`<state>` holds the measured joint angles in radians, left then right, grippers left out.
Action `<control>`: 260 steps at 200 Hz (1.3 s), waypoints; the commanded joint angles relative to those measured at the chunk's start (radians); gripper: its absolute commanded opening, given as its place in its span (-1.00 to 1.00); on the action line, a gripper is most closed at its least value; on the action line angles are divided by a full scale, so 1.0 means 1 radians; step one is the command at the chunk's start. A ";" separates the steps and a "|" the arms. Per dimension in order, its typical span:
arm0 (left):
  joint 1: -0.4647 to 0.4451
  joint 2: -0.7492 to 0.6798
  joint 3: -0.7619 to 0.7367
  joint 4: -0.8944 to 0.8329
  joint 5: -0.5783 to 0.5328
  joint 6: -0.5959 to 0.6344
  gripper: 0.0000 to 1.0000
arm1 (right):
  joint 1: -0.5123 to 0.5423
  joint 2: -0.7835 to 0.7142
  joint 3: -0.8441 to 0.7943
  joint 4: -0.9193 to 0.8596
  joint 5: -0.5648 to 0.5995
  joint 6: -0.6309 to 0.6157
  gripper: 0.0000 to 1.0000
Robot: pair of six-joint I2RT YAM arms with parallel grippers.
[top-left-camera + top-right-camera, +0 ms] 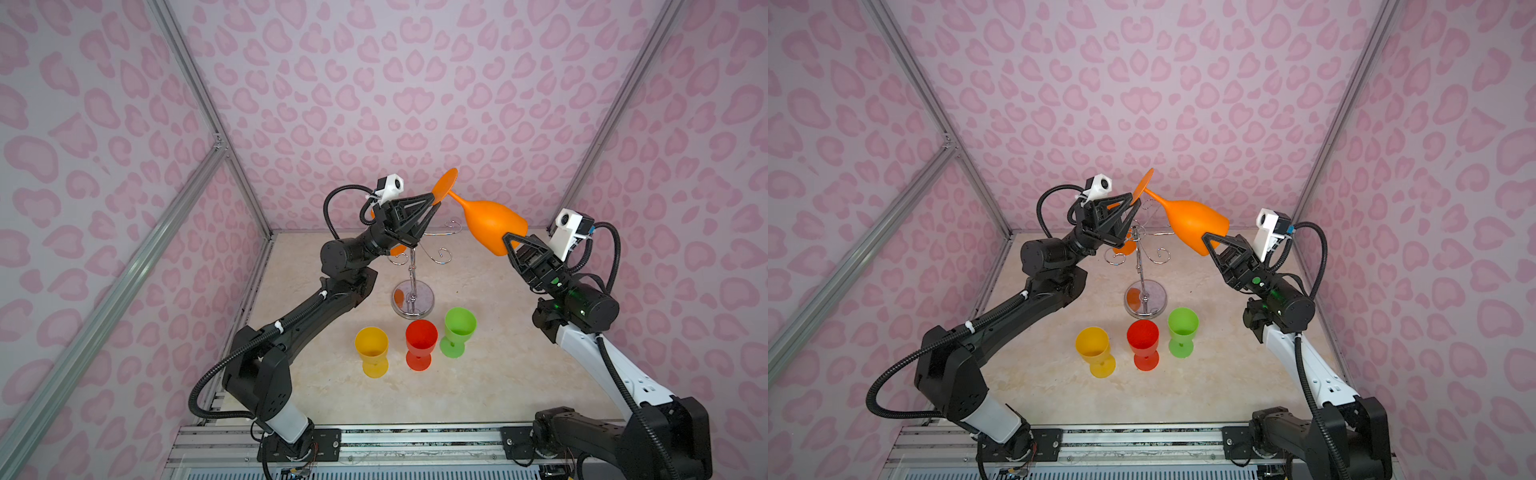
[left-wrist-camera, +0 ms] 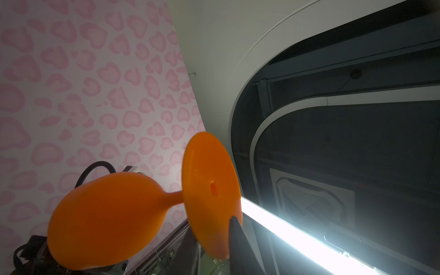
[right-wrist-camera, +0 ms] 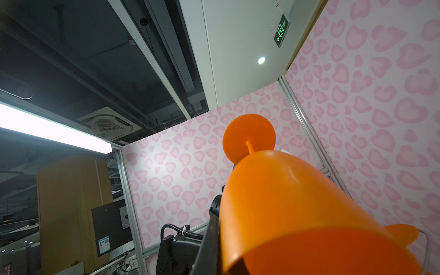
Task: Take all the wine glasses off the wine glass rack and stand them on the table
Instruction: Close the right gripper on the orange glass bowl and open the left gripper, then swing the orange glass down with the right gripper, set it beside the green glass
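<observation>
An orange wine glass hangs tilted in the air above and right of the chrome wine glass rack. My right gripper is shut on the bowl's rim; one finger lies along the bowl's outside, the other is hidden. My left gripper stands slightly open, its fingers either side of the glass's round foot. A second orange glass hangs on the rack, mostly behind the left gripper.
Three cups stand in front of the rack's mirror base: yellow, red and green. Pink heart-patterned walls close in the back and both sides. A metal rail runs along the front edge.
</observation>
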<state>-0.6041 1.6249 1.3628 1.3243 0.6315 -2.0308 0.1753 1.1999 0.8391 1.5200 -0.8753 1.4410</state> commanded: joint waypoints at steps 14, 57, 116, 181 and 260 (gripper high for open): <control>0.000 0.015 0.010 0.127 0.003 -0.013 -0.05 | -0.003 -0.003 0.001 0.036 0.018 0.034 -1.00; 0.000 0.017 -0.011 0.152 0.043 0.050 0.40 | -0.052 -0.038 0.064 -0.070 0.018 0.005 -1.00; 0.001 0.006 -0.083 0.098 0.151 0.217 0.60 | -0.149 -0.245 0.310 -1.336 0.150 -0.693 -1.00; 0.001 -0.083 -0.077 -0.185 0.238 0.511 0.65 | -0.163 -0.215 0.514 -2.123 0.483 -1.084 -1.00; 0.003 -0.276 -0.078 -0.798 0.166 1.015 0.69 | -0.119 -0.038 0.347 -2.198 0.410 -1.184 -1.00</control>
<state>-0.6029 1.3979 1.2701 0.7605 0.8337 -1.2362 0.0204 1.1110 1.1992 -0.6464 -0.4313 0.3298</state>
